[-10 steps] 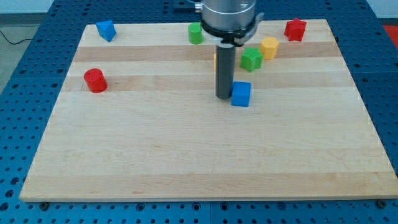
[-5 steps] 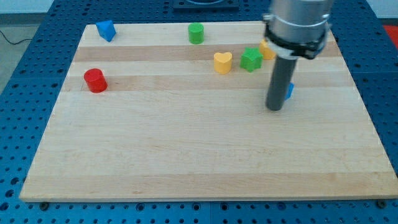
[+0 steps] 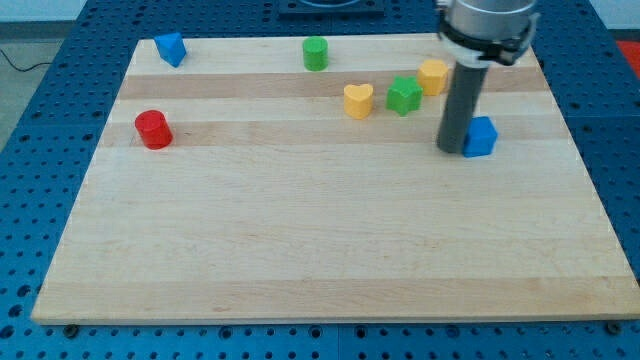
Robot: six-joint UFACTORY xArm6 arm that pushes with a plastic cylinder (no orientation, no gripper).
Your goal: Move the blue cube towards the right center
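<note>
blue cube [image 3: 481,137]: right part of the desk [image 3: 300,250], mid-height-ish, short of the edge
my tip [image 3: 452,150]: touching its left side
fingers: none, just a rod
progress: mostly there, small nudge left

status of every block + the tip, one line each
blue cube: upright, at my tip's right
my tip: on the board, against the cube's left side
yellow heart: free
green star: free
yellow block: free
green cylinder: upright
red cylinder: upright
blue block: free
</note>
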